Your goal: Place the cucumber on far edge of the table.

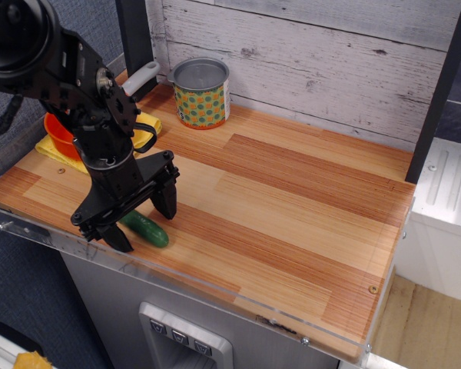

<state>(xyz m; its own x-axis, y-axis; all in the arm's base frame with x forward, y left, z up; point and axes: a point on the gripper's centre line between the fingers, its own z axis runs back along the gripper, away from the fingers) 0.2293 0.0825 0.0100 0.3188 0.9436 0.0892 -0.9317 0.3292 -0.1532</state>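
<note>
can (201, 93) at rear-left, table (292, 207) centre open
</note>
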